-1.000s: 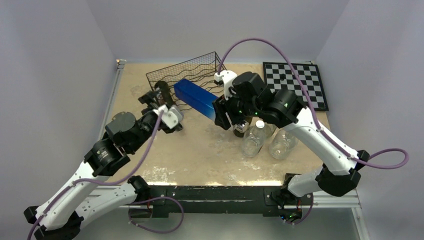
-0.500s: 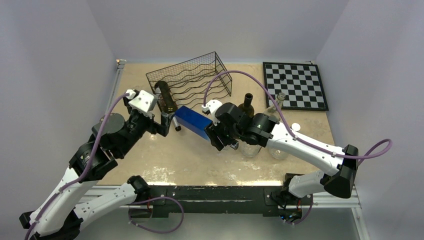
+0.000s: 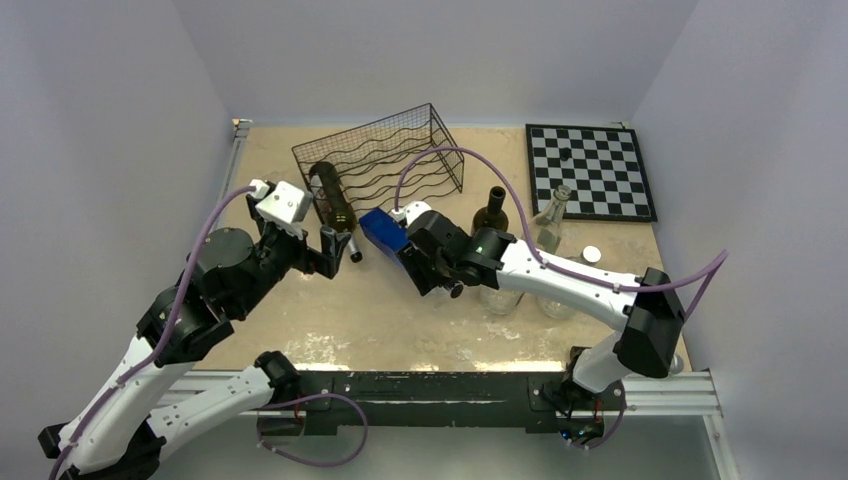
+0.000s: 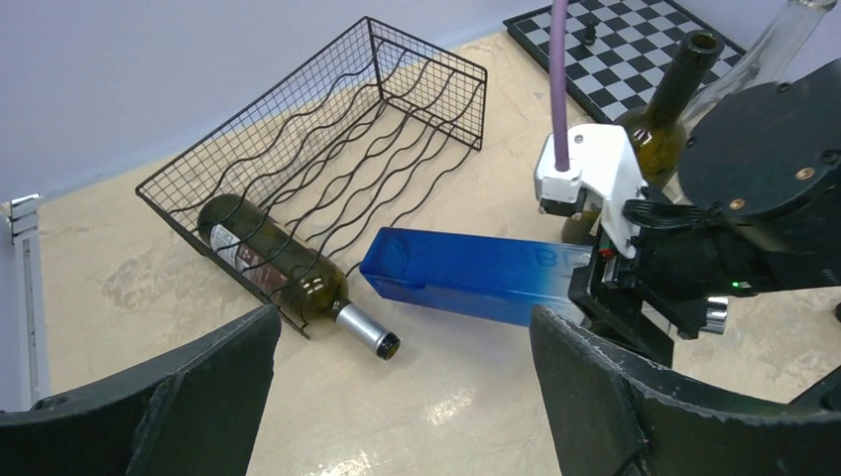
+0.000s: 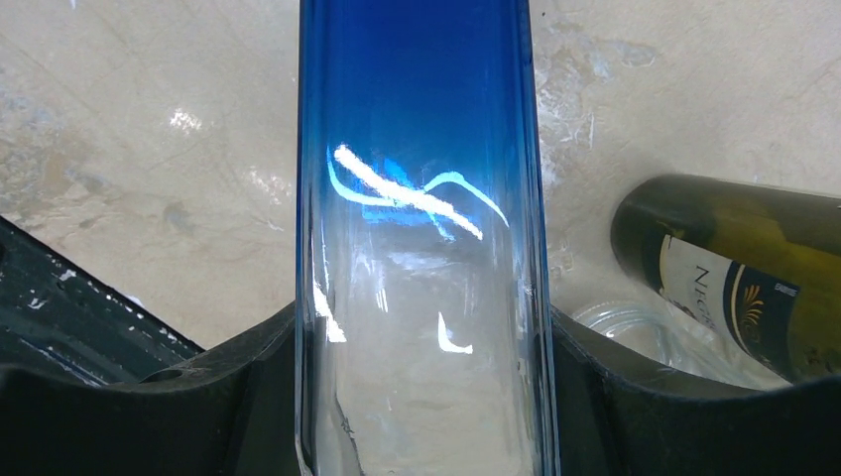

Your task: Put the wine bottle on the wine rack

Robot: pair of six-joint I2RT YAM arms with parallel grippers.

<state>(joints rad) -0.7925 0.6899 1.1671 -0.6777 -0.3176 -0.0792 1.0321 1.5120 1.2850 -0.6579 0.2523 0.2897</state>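
The black wire wine rack (image 3: pixel 385 160) stands at the back centre and also shows in the left wrist view (image 4: pixel 327 139). A dark green wine bottle (image 3: pixel 332 205) lies in the rack's left end, its silver neck (image 4: pixel 362 332) sticking out over the table. My right gripper (image 3: pixel 424 264) is shut on a tall square blue-to-clear glass bottle (image 3: pixel 384 232), held lying flat above the table in front of the rack, base towards the rack (image 5: pixel 421 198). My left gripper (image 3: pixel 336 250) is open and empty, just in front of the dark bottle's neck (image 4: pixel 397 397).
An upright dark bottle (image 3: pixel 491 212), a clear bottle (image 3: pixel 553 215) and clear jars (image 3: pixel 500 295) stand to the right of my right gripper. A white cap (image 3: pixel 592 254) sits on one of the jars. A chessboard (image 3: pixel 590 170) lies at the back right.
My right gripper has carried the blue bottle down and nearer, away from the rack's front. My left gripper drew back from the dark bottle on the rack and stays open.
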